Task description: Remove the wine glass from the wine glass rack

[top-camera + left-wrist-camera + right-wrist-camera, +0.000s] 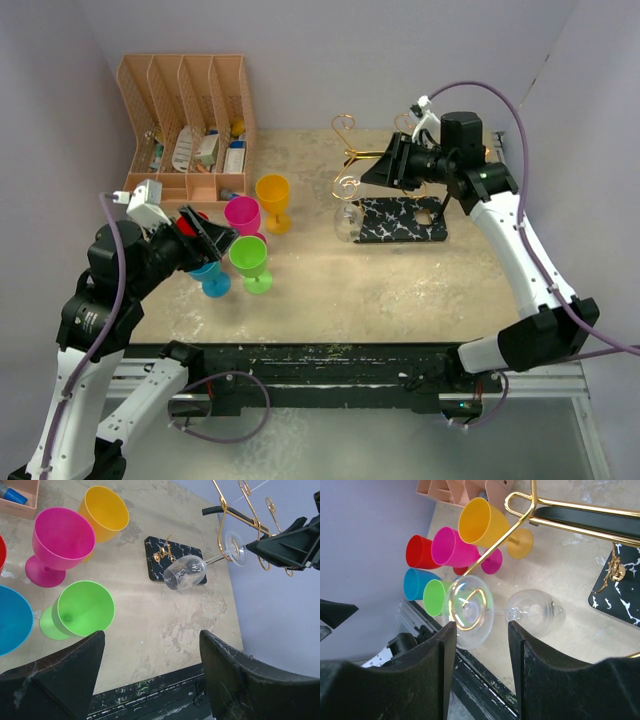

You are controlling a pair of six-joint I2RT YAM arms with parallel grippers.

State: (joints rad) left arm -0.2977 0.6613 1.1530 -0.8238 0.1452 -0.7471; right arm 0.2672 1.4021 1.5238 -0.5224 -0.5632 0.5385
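A clear wine glass (pixel 345 222) hangs upside down by its foot (pixel 468 611) from a spiral hook of the gold wire wine glass rack (pixel 348 155). Its bowl (pixel 535 612) hangs just off the left end of the black marbled base (pixel 400 220). My right gripper (pixel 481 630) is open beside the rack's top, fingertips just short of the glass foot and holding nothing. In the left wrist view the glass (pixel 185 573) tilts from the hook, with the right gripper (pixel 280 545) beside it. My left gripper (pixel 151 637) hovers open and empty over the cups at the left.
Yellow (pixel 273 198), pink (pixel 243 214), green (pixel 250 260) and blue (pixel 212 277) plastic goblets stand in a cluster at the left, with a red one (pixel 420 551) behind them. An orange slotted file organiser (pixel 190 120) stands at the back left. Purple walls close in the sides.
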